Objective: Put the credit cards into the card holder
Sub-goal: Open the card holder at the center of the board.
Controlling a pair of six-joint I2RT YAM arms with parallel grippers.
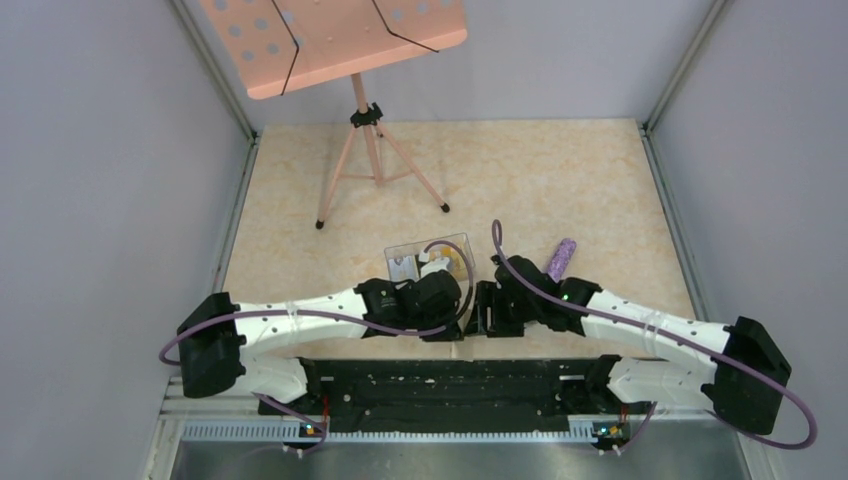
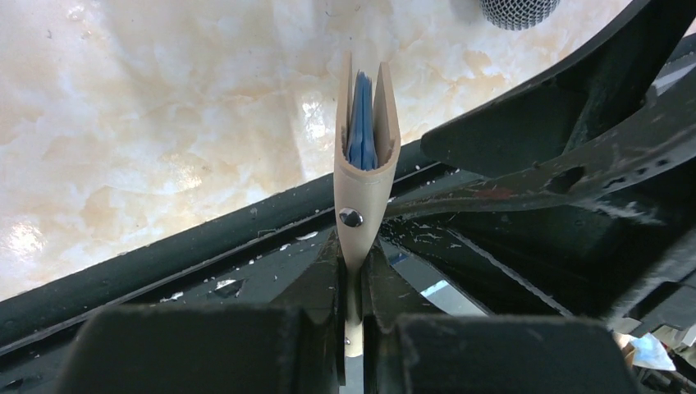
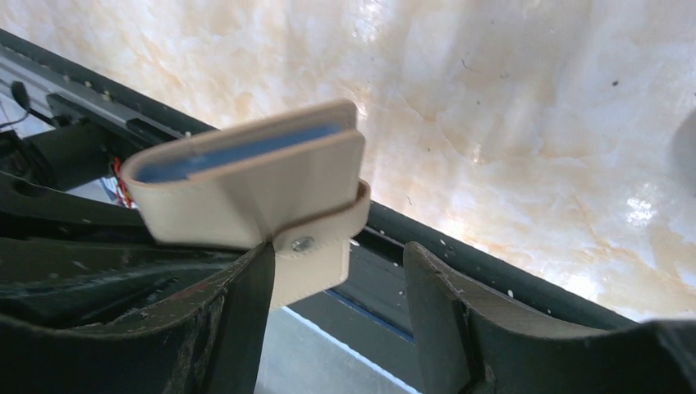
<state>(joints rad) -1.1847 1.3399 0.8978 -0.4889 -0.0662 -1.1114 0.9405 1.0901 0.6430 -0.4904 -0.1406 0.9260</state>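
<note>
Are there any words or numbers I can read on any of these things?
None can be read.
white card in the clear box: it has dark print on it, but it is too small and blurred to read.
card holder: no words or numbers, just plain tan outside, blue inside, and a shiny snap.

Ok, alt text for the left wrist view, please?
The left tool is shut on the tan card holder, holding it edge-on against the marbled table. Its blue lining shows between slightly parted flaps.
</note>
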